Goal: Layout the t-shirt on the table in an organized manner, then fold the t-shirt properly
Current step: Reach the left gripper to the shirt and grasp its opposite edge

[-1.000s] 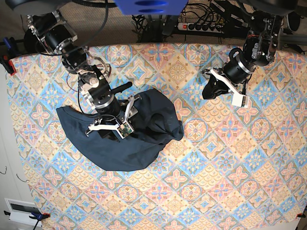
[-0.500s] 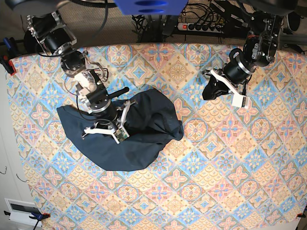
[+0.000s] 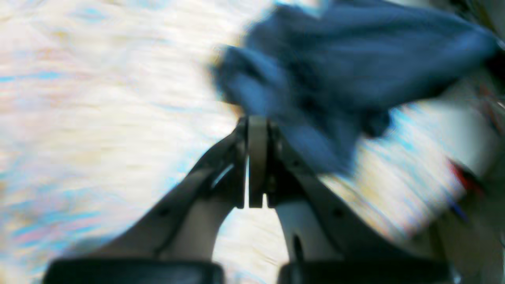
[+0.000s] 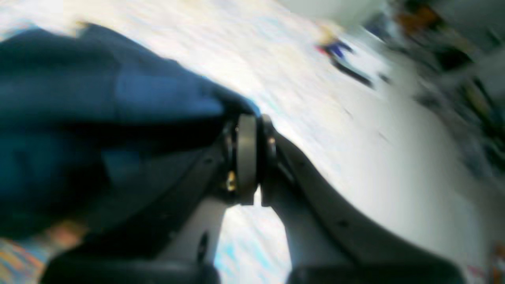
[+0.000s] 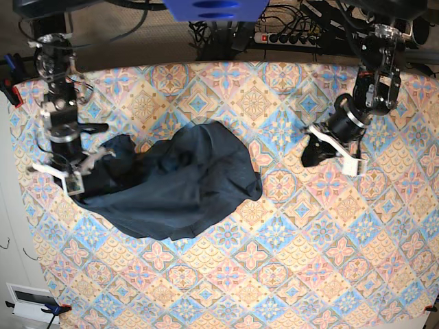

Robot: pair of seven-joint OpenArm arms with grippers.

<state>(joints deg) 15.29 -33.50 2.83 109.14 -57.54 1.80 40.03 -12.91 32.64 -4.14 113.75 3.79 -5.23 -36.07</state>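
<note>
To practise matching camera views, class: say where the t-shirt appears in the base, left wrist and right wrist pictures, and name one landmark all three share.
Base: the t-shirt lies crumpled left of centre, its left end at the right gripper.
Left wrist: blurred, upper right, beyond the shut left gripper.
Right wrist: fills the left side, pinched at the shut fingertips.
Shared landmark: the table with its patterned cloth.

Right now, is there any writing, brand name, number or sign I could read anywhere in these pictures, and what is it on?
No text can be read in any view.
Crumpled dark navy fabric t-shirt: no print or label showing.
Colourful tile-pattern table cloth: floral diamonds only, no lettering.
White power strip behind the table: any markings too small to read.
Both wrist views: too blurred to show writing.
</note>
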